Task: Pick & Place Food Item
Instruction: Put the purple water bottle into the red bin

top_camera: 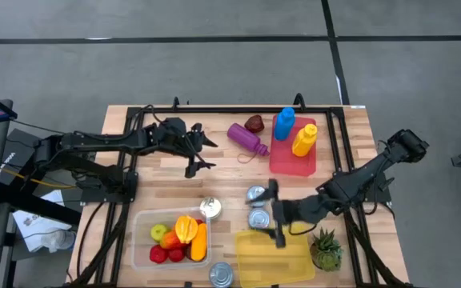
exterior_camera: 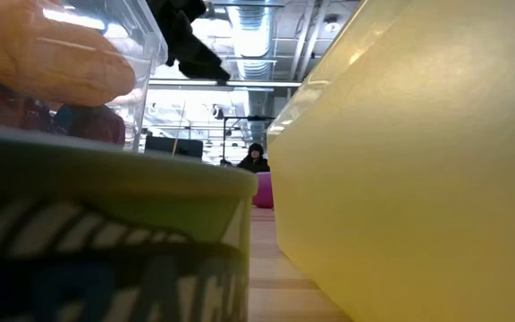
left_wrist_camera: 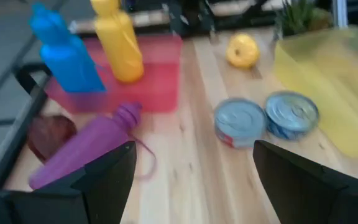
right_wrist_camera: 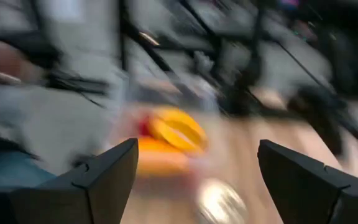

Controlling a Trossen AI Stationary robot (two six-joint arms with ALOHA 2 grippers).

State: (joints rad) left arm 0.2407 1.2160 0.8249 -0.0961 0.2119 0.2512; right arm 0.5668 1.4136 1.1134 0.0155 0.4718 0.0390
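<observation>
I am holding my left pincer released and empty over the wooden bench, near the purple bottle. The food is lying in the clear box at the front: an orange fruit and red pieces. My right pincer is hanging released, grasping nothing, beside two cans, high above the yellow tray.
</observation>
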